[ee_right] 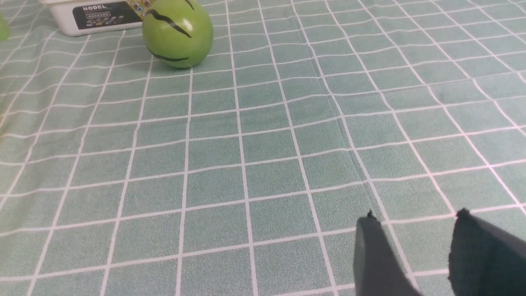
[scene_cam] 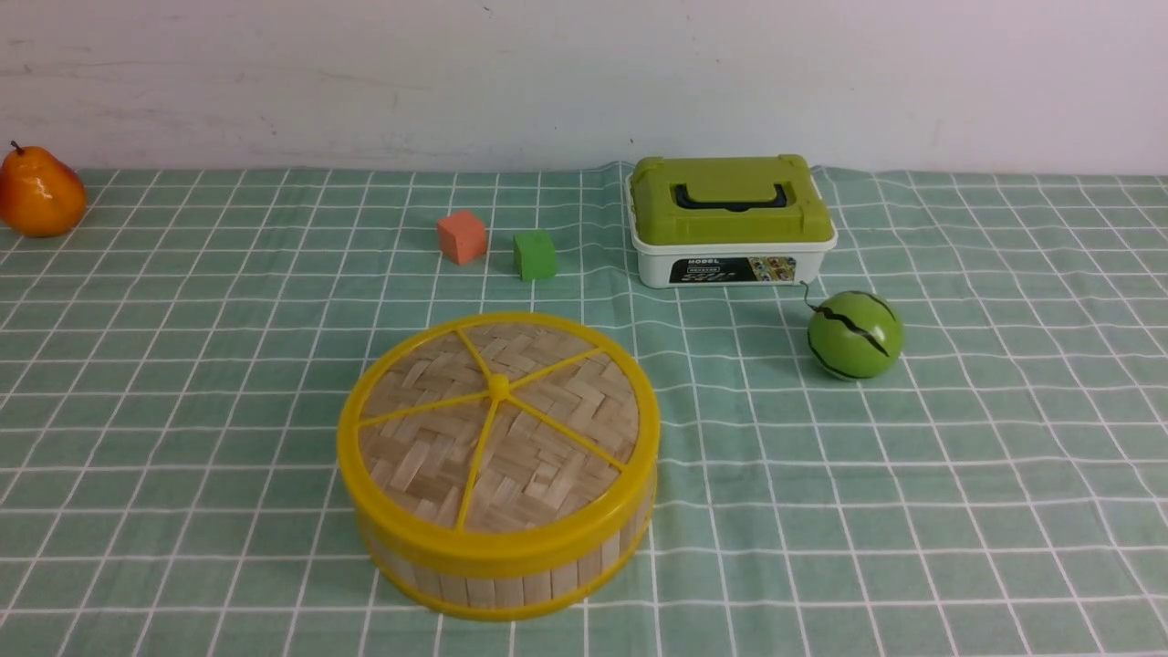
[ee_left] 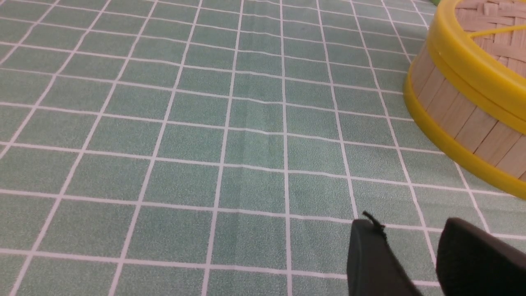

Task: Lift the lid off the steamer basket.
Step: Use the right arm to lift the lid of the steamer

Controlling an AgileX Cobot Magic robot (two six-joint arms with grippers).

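The left arm's jaws hang parted and empty over the checked cloth of the worktop, to the left of the steamer basket and clear of its slatted wall. Nothing sits between them. A toy pear rests far to the basket's left and well behind it.

The basket stands near the worktop's front edge with the lid seated flat on top, its yellow rim flush around the basket's upper edge and its five spokes meeting at the hub. No gap shows between lid and basket in the front view or the left wrist view. Just behind the basket lie an orange cube and a green cube.

Behind the basket and to its right sits a white box with a green top, and a striped green ball lies to the basket's right. The right arm's jaws also stand parted and empty over bare cloth on that side, with the basket out of their camera's sight.

By this showing the task is not yet begun: approach, grip and lift are all left.
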